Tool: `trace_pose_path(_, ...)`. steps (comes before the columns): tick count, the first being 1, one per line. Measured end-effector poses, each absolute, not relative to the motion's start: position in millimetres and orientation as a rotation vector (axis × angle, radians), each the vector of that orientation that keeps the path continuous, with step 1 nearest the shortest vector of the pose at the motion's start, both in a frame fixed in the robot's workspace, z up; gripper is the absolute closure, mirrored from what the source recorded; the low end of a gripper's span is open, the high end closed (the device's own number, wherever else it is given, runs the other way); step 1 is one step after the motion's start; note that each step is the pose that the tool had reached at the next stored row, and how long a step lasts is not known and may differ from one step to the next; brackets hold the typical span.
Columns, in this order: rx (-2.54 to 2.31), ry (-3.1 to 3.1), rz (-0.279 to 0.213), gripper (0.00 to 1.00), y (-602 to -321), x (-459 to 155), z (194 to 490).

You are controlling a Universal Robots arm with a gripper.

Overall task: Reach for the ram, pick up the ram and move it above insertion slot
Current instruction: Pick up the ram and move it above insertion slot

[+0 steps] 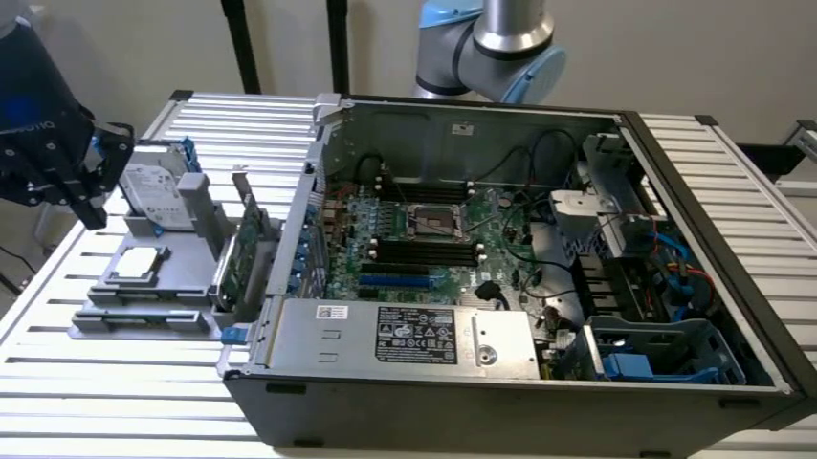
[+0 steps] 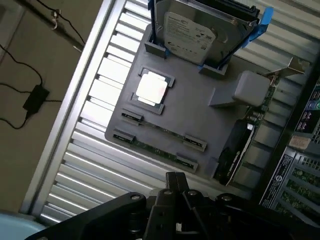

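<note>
Pale slatted metal worktop [image 1: 102, 402] carries all the scene, with a plain wall behind it. The dark end effector [image 1: 79, 196] hangs at the exterior view's far left, near the hard drive and apart from it. From the wrist view the end effector [image 2: 176, 185] looks down on a grey fixture plate [image 2: 200, 110]. It is closed, and it has hold of nothing that I can see.

The ram [image 2: 159, 151] lies on its long edge in small clips on the fixture plate, at the plate's edge nearest to the end effector and not touched by it. A second ram stick [image 2: 162, 130] lies parallel just beside it, on the side of the processor chip [image 2: 151, 89]. Farther on the same plate the hard drive [image 2: 192, 32] stands tilted between blue rails, and a green expansion card [image 2: 235, 150] stands upright at the side toward the computer case [image 1: 511, 402].

The case lies open on the worktop, at the exterior view's right of the plate. On its motherboard [image 1: 511, 239] the insertion slot [image 1: 422, 251] is one of several parallel black sockets, just beside the square metal processor socket, well apart from the ram
</note>
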State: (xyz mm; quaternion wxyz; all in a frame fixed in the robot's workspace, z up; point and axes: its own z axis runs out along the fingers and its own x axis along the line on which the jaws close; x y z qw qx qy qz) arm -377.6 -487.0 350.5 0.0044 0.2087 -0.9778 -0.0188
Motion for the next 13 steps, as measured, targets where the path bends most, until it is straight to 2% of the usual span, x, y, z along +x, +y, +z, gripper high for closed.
trace_pose_path(13,1.009,-2.961,-0.056,0.89,-487.0,-377.5,349.3)
